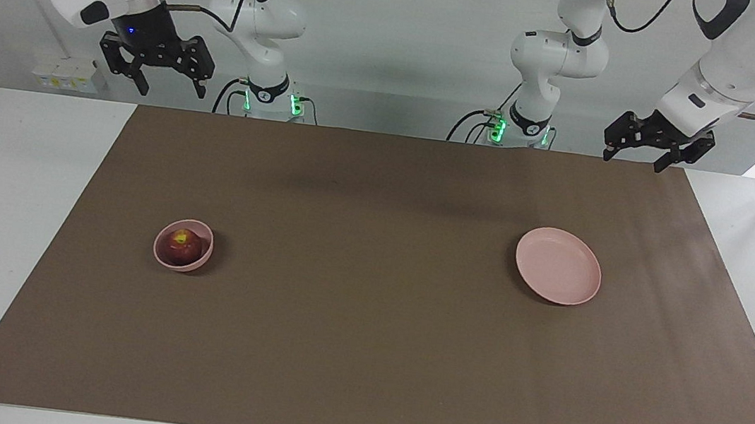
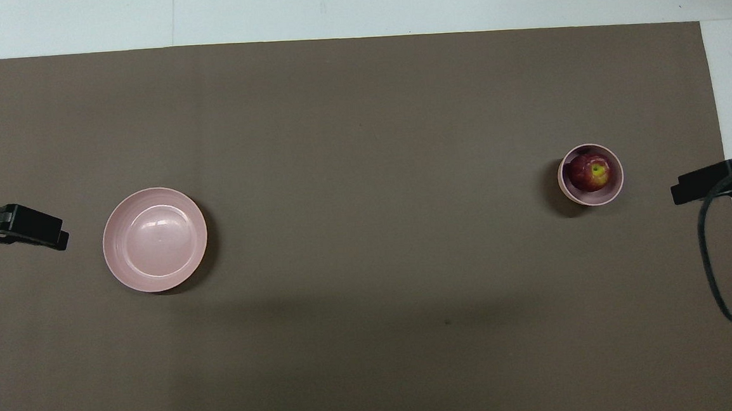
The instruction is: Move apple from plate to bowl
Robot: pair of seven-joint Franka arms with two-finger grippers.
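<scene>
The dark red apple point(image 1: 181, 245) point(image 2: 589, 172) sits inside the small pink bowl point(image 1: 187, 266) point(image 2: 594, 201), toward the right arm's end of the brown mat. The wide pink plate point(image 1: 558, 266) point(image 2: 154, 239) lies bare toward the left arm's end. My right gripper point(image 1: 172, 90) point(image 2: 680, 191) hangs open and holds nothing, high over the mat's edge by its base. My left gripper point(image 1: 633, 161) point(image 2: 50, 232) is also open and holds nothing, raised over the mat's edge at its own end. Neither gripper touches anything.
A brown mat point(image 1: 361, 352) covers most of the white table point(image 1: 9, 198). A black cable point(image 2: 716, 273) loops down from the right arm's wrist. Bare mat lies between the bowl and the plate.
</scene>
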